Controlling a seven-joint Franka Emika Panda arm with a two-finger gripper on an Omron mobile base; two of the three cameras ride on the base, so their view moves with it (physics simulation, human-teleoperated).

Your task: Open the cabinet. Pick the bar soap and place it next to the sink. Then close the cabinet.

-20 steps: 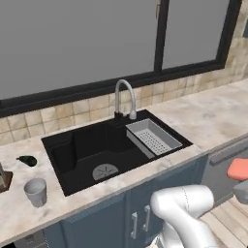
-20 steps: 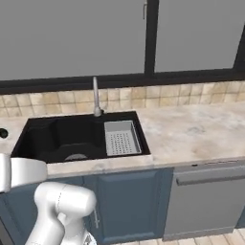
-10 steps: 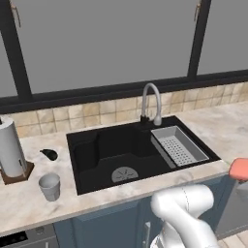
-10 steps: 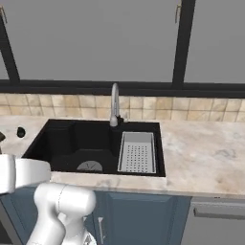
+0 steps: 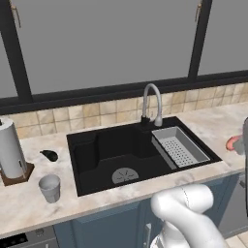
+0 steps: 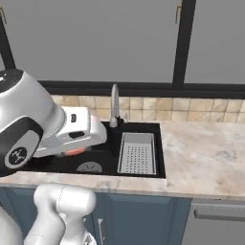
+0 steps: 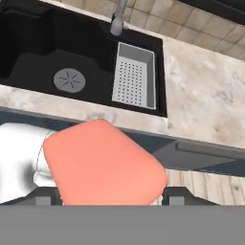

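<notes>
Salmon-pink and smooth, the bar soap (image 7: 103,162) is held by its narrow side edges between the end effector (image 7: 109,195) fingers, above the worktop (image 7: 206,93) edge right of the sink (image 7: 43,48). It is judged light, stiff and slippery, so a firm, centred grip is needed.

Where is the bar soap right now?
The bar soap is held between the gripper's fingers, low in the hand view, above the cabinet fronts just short of the sink and counter edge.
</notes>
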